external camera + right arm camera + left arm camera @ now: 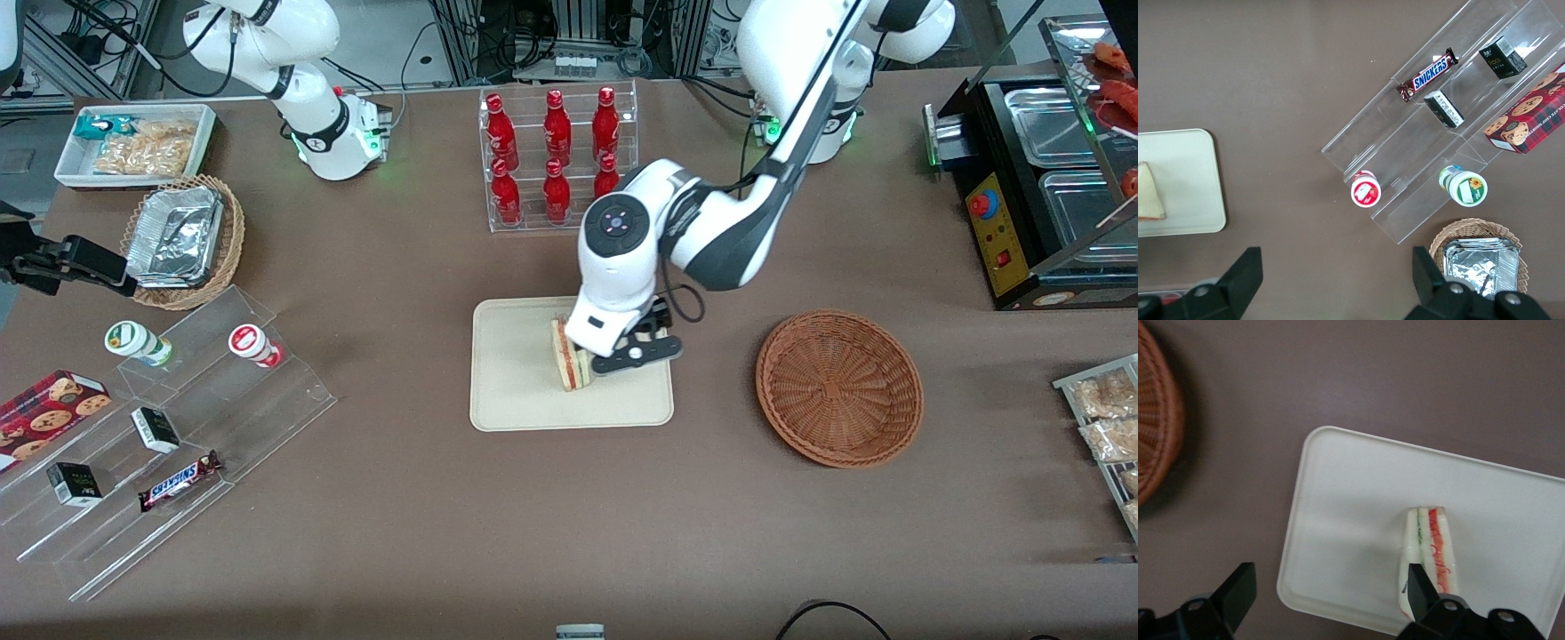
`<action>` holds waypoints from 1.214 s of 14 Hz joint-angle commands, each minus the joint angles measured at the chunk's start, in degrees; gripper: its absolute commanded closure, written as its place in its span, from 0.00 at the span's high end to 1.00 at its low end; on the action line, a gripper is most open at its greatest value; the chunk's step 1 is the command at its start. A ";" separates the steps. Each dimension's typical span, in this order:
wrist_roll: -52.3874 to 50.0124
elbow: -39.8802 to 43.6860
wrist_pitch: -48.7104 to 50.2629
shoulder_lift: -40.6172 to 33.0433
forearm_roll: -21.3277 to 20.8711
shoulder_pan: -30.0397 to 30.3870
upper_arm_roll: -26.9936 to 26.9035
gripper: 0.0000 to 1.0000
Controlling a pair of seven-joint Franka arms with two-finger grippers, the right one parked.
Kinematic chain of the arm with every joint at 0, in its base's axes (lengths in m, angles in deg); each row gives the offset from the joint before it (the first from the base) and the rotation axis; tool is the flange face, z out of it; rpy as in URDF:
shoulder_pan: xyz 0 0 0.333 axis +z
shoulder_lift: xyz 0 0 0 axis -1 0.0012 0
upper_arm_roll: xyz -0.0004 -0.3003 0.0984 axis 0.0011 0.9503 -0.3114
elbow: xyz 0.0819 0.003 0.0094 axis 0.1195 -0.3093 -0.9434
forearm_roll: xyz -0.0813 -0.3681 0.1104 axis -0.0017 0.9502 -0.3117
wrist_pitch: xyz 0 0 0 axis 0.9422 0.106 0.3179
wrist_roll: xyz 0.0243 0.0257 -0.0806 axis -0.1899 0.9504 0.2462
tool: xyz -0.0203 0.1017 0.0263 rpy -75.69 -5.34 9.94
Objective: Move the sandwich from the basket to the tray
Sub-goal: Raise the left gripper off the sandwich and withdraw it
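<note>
The sandwich stands on its edge on the cream tray, its red and green filling layers facing up. My gripper hangs well above the tray, beside the sandwich on the side toward the basket. In the left wrist view the gripper is open wide with bare table and the tray's edge between the fingers. One fingertip overlaps the sandwich, which lies mostly outside the gap. The reddish-brown basket sits empty toward the working arm's end. The right wrist view also catches the tray and the sandwich.
A clear rack of red bottles stands farther from the front camera than the tray. Toward the parked arm's end are a stepped acrylic shelf of snacks, a tan basket with foil containers and a white bin. A black food warmer sits at the working arm's end.
</note>
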 commanded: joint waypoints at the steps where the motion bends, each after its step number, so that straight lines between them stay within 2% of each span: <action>1: 4.29 -7.11 2.85 -9.63 -0.41 -0.10 -5.48 1.00; 3: 11.93 -11.16 5.91 -15.35 0.29 2.25 -9.00 1.00; 8: 35.05 -11.88 15.49 -23.36 1.96 18.67 -9.10 1.00; 12: 43.59 -11.71 21.38 -27.76 1.97 25.81 -9.19 1.00; 17: 44.58 -9.86 22.89 -27.68 1.88 26.88 -9.19 1.00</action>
